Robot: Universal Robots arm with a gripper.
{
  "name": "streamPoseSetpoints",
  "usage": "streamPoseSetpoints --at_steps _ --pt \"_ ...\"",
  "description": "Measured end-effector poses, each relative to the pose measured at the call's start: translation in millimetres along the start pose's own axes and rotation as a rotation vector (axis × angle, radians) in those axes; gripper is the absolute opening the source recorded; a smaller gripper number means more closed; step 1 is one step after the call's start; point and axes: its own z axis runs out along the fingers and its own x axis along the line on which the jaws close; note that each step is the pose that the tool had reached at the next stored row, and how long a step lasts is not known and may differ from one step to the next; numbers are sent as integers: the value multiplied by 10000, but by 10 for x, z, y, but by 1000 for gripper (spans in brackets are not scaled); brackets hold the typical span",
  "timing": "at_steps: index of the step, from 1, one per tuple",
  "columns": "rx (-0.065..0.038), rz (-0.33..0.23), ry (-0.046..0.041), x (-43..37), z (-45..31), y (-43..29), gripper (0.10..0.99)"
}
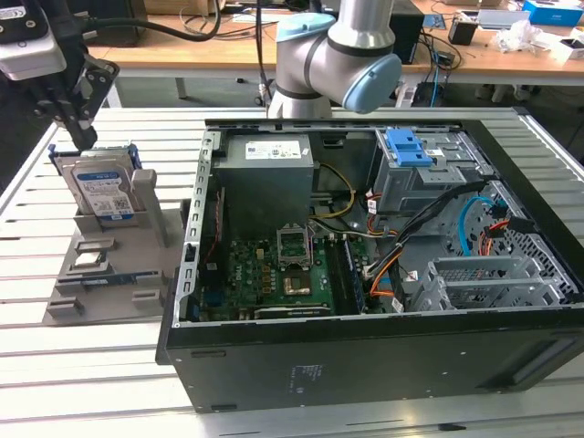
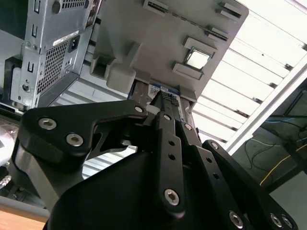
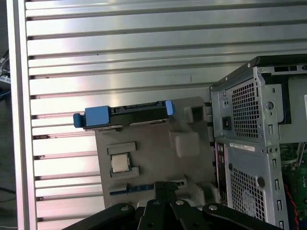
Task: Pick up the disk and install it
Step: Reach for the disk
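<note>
The disk [image 1: 105, 193] stands on edge in a slot of a grey holder [image 1: 100, 274] at the exterior view's left, its blue-and-white label facing the camera and blue rails on its sides. My gripper [image 1: 85, 141] hangs just above the disk's top edge, fingers together, holding nothing. In the first wrist view the disk [image 3: 127, 111] shows edge-on between its blue rails at the far end of the holder [image 3: 153, 148], beyond the gripper [image 3: 162, 184]. In the second wrist view the gripper [image 2: 165, 98] points at the disk's label [image 2: 159, 90].
An open computer case [image 1: 365, 347] lies right of the holder, with a grey power supply [image 1: 269, 155], a motherboard [image 1: 292, 269] and a blue caddy [image 1: 408, 146] in its drive bay. A small chip [image 1: 88, 259] rests on the holder. Everything sits on a slatted metal table [image 1: 91, 374].
</note>
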Motion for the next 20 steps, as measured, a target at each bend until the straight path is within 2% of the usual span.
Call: streamPoseSetpoints --at_steps 20 --pt "1 0 0 373 -9 -28 106"
